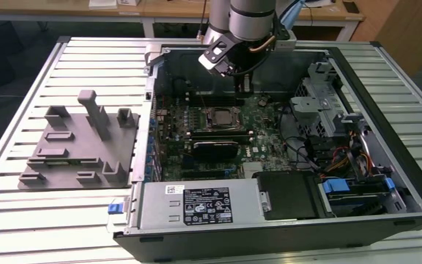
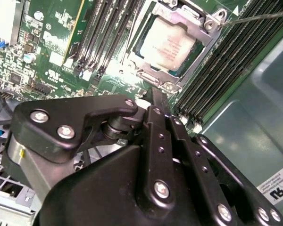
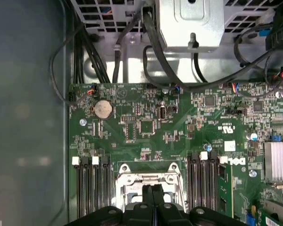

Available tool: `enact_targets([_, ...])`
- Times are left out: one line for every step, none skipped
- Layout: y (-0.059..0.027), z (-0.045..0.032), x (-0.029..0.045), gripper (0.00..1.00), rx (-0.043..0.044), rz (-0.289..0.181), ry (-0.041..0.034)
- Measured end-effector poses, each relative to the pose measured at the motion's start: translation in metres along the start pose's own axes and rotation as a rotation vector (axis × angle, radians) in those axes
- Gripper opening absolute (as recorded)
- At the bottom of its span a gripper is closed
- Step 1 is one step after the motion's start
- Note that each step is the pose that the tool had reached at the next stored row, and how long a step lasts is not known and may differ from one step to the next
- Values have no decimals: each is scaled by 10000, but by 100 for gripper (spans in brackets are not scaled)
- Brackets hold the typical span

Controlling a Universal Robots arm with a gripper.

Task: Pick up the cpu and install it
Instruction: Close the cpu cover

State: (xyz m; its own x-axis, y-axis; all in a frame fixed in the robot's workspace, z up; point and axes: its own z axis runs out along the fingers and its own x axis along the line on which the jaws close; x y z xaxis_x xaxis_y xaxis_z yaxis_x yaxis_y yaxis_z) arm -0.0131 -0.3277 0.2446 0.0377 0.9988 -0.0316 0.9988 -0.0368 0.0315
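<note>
Though the arm reaches down into the open computer case, we find its gripper holding nothing; in the first wrist view the two black fingers are pressed flat together, with a thin seam between them; the second wrist view shows the same closed pair tapering to one tip. The cpu lies seated in the socket on the green motherboard, its silvery top plate facing up and the socket's metal frame lying around its edges; in the exterior view we see it as a small pale square near the middle of the board. The gripper hangs over the board just beside the socket, apart from the cpu; dark memory slots run on either side of the socket. On the slatted table, at the exterior view's left of the case, rests a grey tray.
</note>
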Motion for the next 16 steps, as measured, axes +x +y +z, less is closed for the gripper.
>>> enact_targets([-16,5,-2,11,1,0,-2])
enact_targets([-31,12,-3,11,1,1,-2])
enact_targets([-48,20,-5,11,1,1,-1])
enact_targets([-66,30,-7,11,1,2,-2])
enact_targets([-83,40,-8,11,1,1,-2])
enact_targets([-102,49,-10,11,1,1,-1])
enact_targets([-121,59,-12,11,1,1,-2])
enact_targets([-142,68,-13,11,1,0,-2])
enact_targets([-163,76,-14,11,1,1,-2])
enact_targets([-185,84,-15,11,0,3,-2])
enact_targets([-208,92,-16,11,1,3,-3])
enact_targets([-229,100,-18,11,1,4,-3])
enact_targets([-251,108,-20,11,1,6,-3])
enact_targets([-272,117,-22,11,1,10,-2])
enact_targets([-293,127,-24,11,1,14,-3])
enact_targets([-313,137,-25,11,1,19,-2])
